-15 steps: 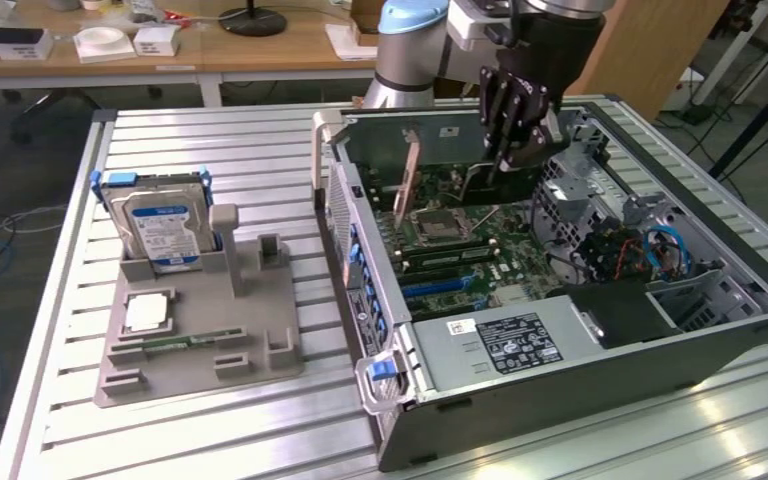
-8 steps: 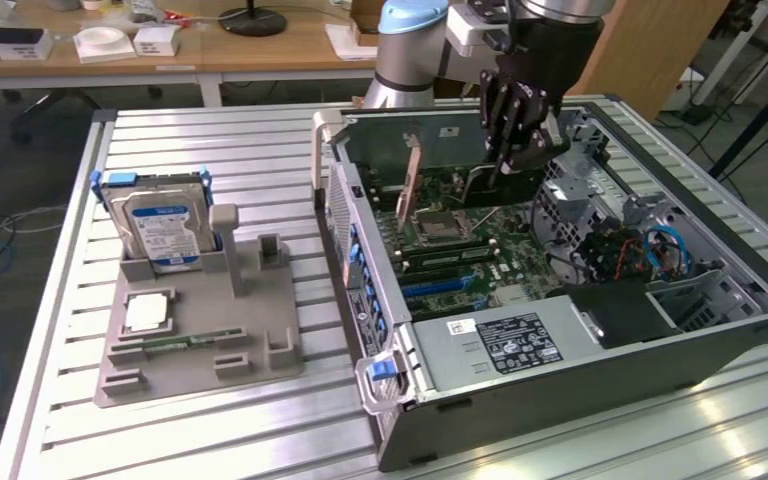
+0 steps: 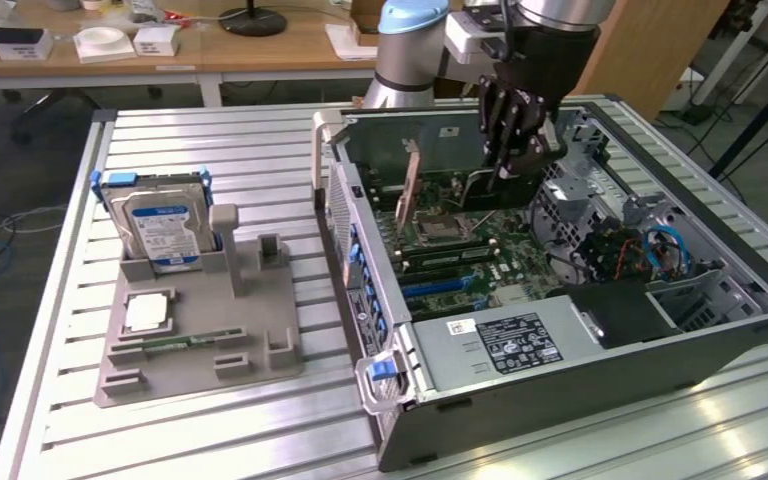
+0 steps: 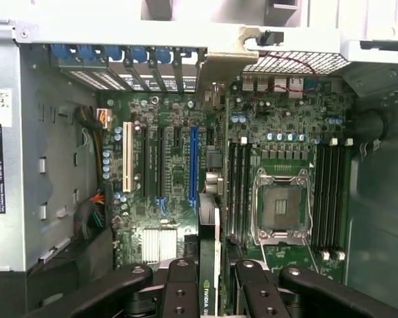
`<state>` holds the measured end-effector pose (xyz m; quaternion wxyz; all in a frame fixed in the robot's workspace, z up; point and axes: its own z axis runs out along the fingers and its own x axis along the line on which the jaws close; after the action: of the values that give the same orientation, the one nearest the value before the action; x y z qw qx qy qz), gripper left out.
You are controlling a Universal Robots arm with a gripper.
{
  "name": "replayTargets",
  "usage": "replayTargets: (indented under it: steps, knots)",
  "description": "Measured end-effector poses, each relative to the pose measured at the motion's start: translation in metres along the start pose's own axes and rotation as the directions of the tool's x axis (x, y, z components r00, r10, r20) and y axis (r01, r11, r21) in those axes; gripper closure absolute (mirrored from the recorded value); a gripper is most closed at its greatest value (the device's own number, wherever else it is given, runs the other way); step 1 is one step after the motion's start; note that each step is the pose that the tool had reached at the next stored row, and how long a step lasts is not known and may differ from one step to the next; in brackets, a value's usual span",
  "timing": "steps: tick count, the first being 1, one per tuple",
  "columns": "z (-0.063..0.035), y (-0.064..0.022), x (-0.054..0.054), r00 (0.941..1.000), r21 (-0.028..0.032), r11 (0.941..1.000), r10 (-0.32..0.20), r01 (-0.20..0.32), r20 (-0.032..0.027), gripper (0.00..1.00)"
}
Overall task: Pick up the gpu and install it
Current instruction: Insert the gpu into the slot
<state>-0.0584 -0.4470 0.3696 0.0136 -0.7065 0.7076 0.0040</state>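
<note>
The hand [image 3: 515,162] hangs inside the open case [image 3: 704,330], over the far part of the board, with its fingers [image 4: 180,281] closed narrowly on the gpu [image 3: 478,190]. In the wrist view the hand [image 4: 213,266] grips the gpu [image 4: 209,225] edge-on, one dark finger on each flat side. The card is upright on its long edge. Its silvery bracket [image 4: 220,69] reaches to the row of blue-tabbed slot covers [image 4: 129,56] at the case's rear wall. In the exterior view the bracket [image 3: 411,172] stands up at the card's left end, near the case's left wall.

From the wrist, the card lies along the motherboard [image 4: 166,172] just beside the long blue slot [image 4: 194,165], between that slot and the memory slots [image 4: 237,189] next to the bare CPU socket [image 4: 278,205]. Whether its lower edge touches the board or sits in a slot, I cannot tell. A white slot [image 4: 127,159] runs parallel, further from the card.

The case lies on its side on the ribbed metal table [image 3: 224,140], side panel off. The power supply [image 3: 511,340] with its white label is at the near end.

On the exterior view's left, well apart from the case, a grey holder [image 3: 197,365] rests on the table. A hard drive [image 3: 157,225] with a blue-white label stands upright at the holder's far end. A silvery square chip [image 3: 144,312] lies flat nearer, and a green memory stick [image 3: 177,342] lies just beside the chip on its near side.
</note>
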Motion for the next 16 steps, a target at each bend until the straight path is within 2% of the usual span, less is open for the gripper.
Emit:
replayTargets:
  steps: [9, 16]
  knots:
    - [0.0113, 0.0002, 0.001, 1.0, -0.0001, 1.0, 0.0, 0.0, -0.0001, 0.74]
    - [0.0152, 0.0002, 0.005, 1.0, 0.0, 1.0, 0.0, 0.0, -0.0001, 0.74]
